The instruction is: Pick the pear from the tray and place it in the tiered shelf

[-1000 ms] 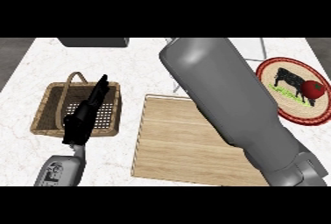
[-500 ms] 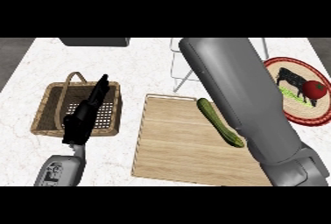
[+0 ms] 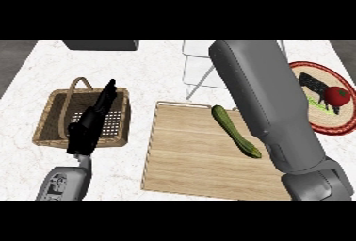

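The wooden tray (image 3: 188,160) lies in the middle of the counter. A long green vegetable (image 3: 235,130) rests on its right part. No pear shows in this view. The white wire tiered shelf (image 3: 196,63) stands behind the tray at the top centre. My right forearm (image 3: 264,103) runs from the lower right up across the tray's right edge and over the shelf. It ends at the top of the view, so the hand itself is out of sight. My left hand (image 3: 87,129) stays open, fingers up, over the wicker basket at the left.
A wicker basket (image 3: 50,120) with a handle sits left of the tray. A round red-rimmed plate (image 3: 341,128) at the right edge holds a red tomato (image 3: 338,94) and has a printed picture of a dark cow on green grass. A dark box (image 3: 101,45) stands at the back left.
My right forearm has swung to the right and further up, uncovering the green vegetable on the tray. The left hand has not moved.
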`<action>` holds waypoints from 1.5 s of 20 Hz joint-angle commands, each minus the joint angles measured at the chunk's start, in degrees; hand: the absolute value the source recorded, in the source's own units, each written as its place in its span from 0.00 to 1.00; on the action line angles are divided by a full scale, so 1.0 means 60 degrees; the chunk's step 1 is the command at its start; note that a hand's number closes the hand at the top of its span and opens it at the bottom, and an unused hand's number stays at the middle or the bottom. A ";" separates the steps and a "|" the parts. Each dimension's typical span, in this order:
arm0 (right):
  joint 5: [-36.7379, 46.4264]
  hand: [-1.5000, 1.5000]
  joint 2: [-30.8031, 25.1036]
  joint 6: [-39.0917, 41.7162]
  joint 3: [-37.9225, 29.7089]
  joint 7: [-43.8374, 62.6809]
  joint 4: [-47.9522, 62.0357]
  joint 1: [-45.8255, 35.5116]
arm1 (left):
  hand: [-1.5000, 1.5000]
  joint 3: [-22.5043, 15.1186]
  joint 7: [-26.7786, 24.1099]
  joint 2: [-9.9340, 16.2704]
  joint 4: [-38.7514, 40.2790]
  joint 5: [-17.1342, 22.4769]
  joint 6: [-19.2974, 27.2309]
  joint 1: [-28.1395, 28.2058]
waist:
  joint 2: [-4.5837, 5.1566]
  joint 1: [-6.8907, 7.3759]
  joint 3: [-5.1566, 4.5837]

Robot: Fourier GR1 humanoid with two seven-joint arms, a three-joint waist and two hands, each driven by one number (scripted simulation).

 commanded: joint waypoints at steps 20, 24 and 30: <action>0.0809 0.00 0.0277 0.0172 -0.0829 0.1580 -0.2208 0.1333 | 0.50 0.0002 -0.0059 -0.0266 0.0244 -0.0094 0.0081 0.0133 | -0.0047 -0.0156 -0.0019; -0.0076 0.00 0.0152 0.0161 -0.1317 0.1023 -0.1725 0.0821 | 0.50 0.0237 -0.0067 0.0110 0.0026 0.0146 -0.0327 0.0175 | -0.0023 -0.0077 -0.0020; -0.0287 0.00 -0.0144 -0.0262 -0.1706 0.1259 -0.3417 0.0492 | 0.50 0.0346 -0.0318 0.0101 0.0108 0.0140 -0.0227 0.0539 | -0.0067 -0.0150 -0.0017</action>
